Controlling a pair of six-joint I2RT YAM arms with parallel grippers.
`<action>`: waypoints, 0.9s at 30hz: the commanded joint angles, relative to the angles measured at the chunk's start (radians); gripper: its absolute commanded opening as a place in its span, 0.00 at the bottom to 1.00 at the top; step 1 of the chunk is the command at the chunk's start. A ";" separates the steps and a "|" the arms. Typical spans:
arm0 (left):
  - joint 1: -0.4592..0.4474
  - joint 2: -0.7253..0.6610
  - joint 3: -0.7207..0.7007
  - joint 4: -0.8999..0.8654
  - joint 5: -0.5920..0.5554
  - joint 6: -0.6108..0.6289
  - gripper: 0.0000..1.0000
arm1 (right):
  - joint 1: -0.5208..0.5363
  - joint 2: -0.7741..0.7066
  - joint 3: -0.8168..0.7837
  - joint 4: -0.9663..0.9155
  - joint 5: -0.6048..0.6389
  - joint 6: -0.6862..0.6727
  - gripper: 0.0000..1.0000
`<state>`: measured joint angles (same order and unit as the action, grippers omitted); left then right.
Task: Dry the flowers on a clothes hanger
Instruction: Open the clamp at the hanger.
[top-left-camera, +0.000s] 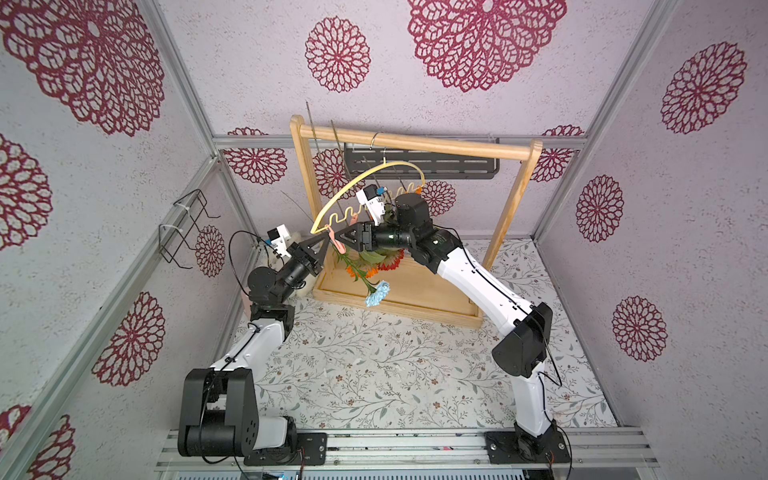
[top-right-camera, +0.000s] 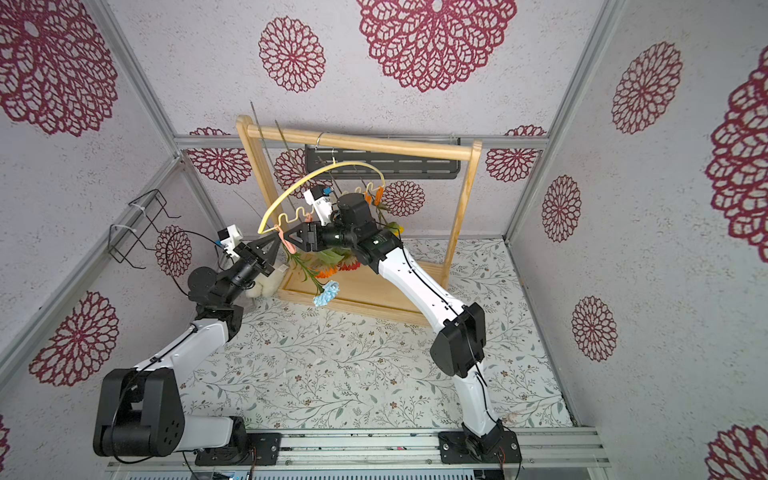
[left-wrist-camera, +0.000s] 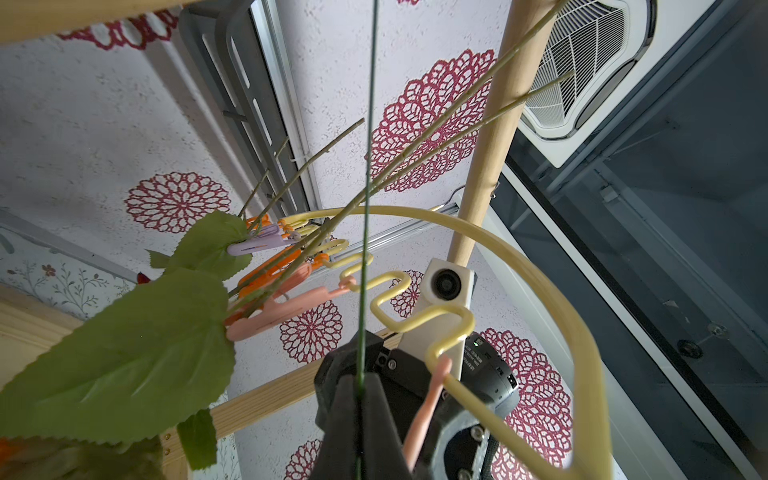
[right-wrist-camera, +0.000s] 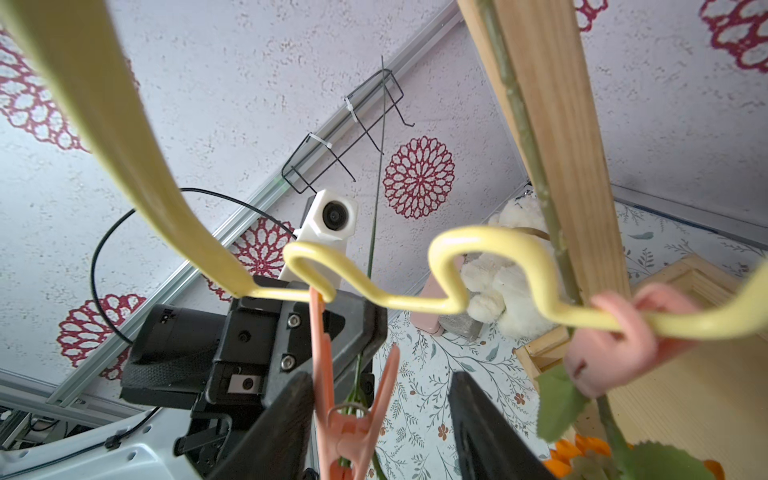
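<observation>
Left wrist view up first: pinching the thin dark-green stem (left-wrist-camera: 368, 187) of the small light-blue artificial flower (top-left-camera: 378, 293) with the left claw (left-wrist-camera: 360, 390), pressed tight together on it. Dangling head-down and showing in both top views in front of the light wooden rack (top-left-camera: 415, 142) standing on the leafy-print table (top-left-camera: 374, 374). Straddling a salmon-pink plastic clothespin (right-wrist-camera: 345, 419) with the right claw (right-wrist-camera: 380, 386), spread to either side and not visibly squeezing. Hanging off the low end of the pale yellow arc-shaped plastic hanger (right-wrist-camera: 112, 124), that pin. Hooking over the rack's top rail and tilting down toward both claws, the hanger. Also drooping underneath, half hidden behind the right arm: orange bloom (top-left-camera: 361, 271) and red bloom (top-left-camera: 395, 259).
</observation>
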<state>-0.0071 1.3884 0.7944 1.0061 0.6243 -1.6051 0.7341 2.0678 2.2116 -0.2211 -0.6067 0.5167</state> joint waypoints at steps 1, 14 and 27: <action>0.008 0.004 0.028 0.015 0.014 0.009 0.00 | 0.007 -0.046 0.008 0.041 -0.010 0.003 0.57; 0.010 0.006 0.026 0.021 0.012 0.005 0.00 | 0.023 -0.026 0.047 0.031 -0.032 -0.009 0.58; 0.011 0.006 0.031 0.022 0.016 0.001 0.00 | 0.033 0.017 0.113 0.021 0.003 0.013 0.51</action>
<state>-0.0055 1.3884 0.7967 1.0069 0.6247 -1.6058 0.7612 2.0880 2.2765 -0.2234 -0.6048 0.5175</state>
